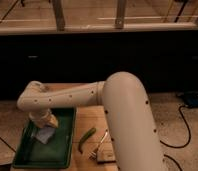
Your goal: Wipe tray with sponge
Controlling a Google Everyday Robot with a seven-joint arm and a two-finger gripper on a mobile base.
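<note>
The green tray (59,150) lies at the left of the wooden table, its raised rim showing along the near and right sides. The pale bluish-white sponge (43,135) is held at the middle of the tray. My gripper (46,122) hangs at the end of the white arm, right over the sponge and gripping its top edge. The gripper's fingers show below the wrist.
A green pepper-like thing (86,138) lies on the wooden table (87,117) right of the tray. A fork (99,146) and a tan-brown block (106,157) lie near the front. My big white arm (127,120) covers the table's right side. Black cables (184,117) run on the floor.
</note>
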